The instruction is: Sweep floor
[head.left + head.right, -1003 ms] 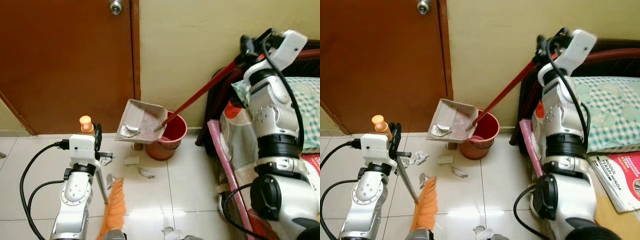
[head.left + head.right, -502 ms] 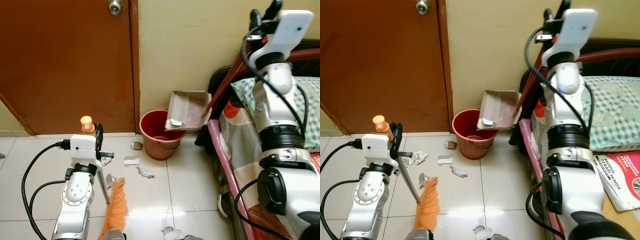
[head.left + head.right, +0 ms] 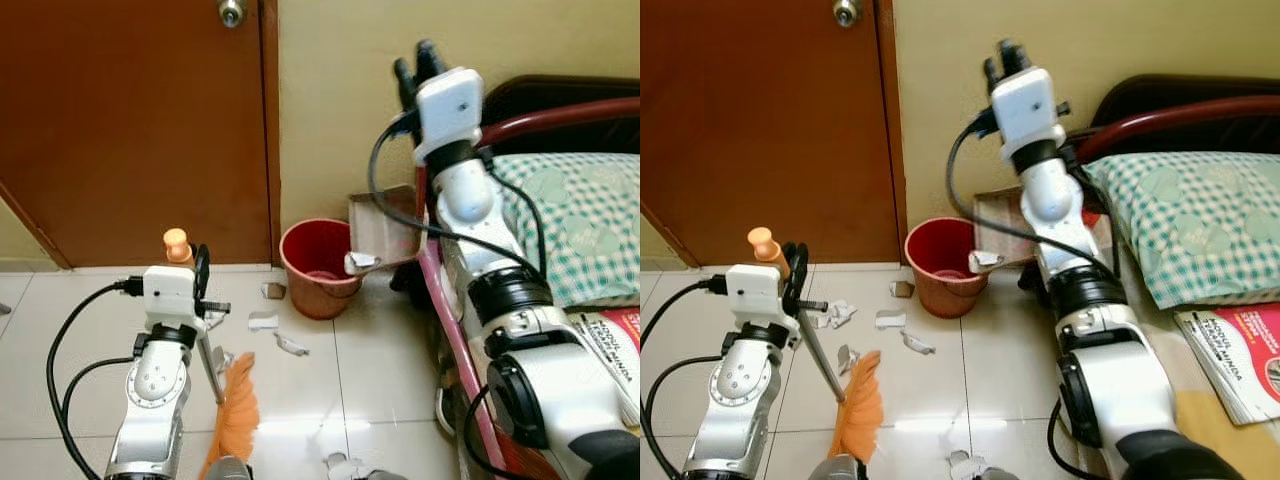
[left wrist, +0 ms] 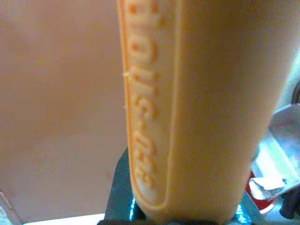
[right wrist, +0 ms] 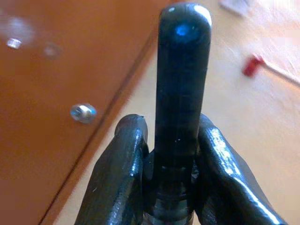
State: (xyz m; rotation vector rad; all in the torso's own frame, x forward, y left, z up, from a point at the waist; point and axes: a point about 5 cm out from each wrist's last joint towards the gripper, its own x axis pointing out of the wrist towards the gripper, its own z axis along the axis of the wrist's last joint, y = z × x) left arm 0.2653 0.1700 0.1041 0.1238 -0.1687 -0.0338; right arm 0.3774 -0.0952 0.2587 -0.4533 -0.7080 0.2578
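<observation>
Paper scraps [image 3: 264,321] litter the tiles beside the red bucket [image 3: 317,265], so sweeping looks unfinished. Left gripper [image 3: 197,285] clamps the broom handle [image 4: 187,108]; right gripper [image 5: 166,159] is raised and empty, the dustpan let go (pan [image 3: 385,232] against the bucket, one scrap inside).

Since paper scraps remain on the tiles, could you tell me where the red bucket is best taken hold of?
Grip the red bucket by its open rim, from above: it stands upright against the wall, the dustpan crowding its bed side.

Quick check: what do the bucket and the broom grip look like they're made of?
Bucket: likely plastic, glossy red with a smooth moulded rim. Broom grip: probably matte orange plastic, with raised moulded lettering; the left gripper holds it.
</observation>
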